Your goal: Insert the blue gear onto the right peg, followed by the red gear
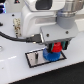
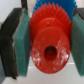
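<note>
My gripper (image 1: 56, 47) is shut on the red gear (image 1: 57, 47), a small red toothed wheel, and holds it just above the blue gear (image 1: 51, 55). The blue gear lies flat on the grey black-rimmed plate (image 1: 34, 59), toward the exterior view's right end. In the wrist view the red gear (image 2: 49, 46) fills the middle, its hub hole facing the camera, pinched between two teal pads (image 2: 21, 42). A sliver of the blue gear (image 2: 44, 4) shows behind it. The right peg is hidden under the gears. One thin dark pin (image 1: 38, 56) stands on the plate.
The plate lies on a white tabletop (image 1: 20, 72). The arm's white body (image 1: 40, 17) and a black cable (image 1: 15, 37) hang over the scene behind the plate.
</note>
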